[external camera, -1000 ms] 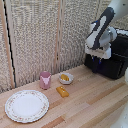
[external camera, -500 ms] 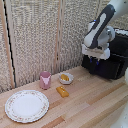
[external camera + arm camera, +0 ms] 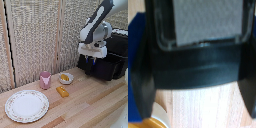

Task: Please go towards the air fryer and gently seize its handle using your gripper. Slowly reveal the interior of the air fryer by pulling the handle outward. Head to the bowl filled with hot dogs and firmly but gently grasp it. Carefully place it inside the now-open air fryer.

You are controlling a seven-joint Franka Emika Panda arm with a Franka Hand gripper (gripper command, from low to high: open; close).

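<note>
The black air fryer [image 3: 114, 50] stands at the exterior view's right with its drawer [image 3: 101, 68] pulled out; the wrist view shows the drawer's black handle with a grey inset on top. My gripper [image 3: 92, 61] hangs just above the drawer's front edge, and its dark fingers [image 3: 142, 90] are closed on the handle. The small whitish bowl [image 3: 65, 78] with orange-yellow hot dogs [image 3: 65, 77] sits on the table to the exterior view's left of the drawer.
A pink cup [image 3: 45, 80] stands beside the bowl. An orange-yellow bar [image 3: 62, 91] lies in front of it, and a large patterned plate [image 3: 26, 105] lies nearer the front left. A woven screen [image 3: 35, 35] backs the wooden table [image 3: 90, 105].
The gripper has drifted slightly toward the exterior view's left, away from the air fryer body, and stays over the drawer front. The drawer has been pulled further out; the bowl has not moved.
</note>
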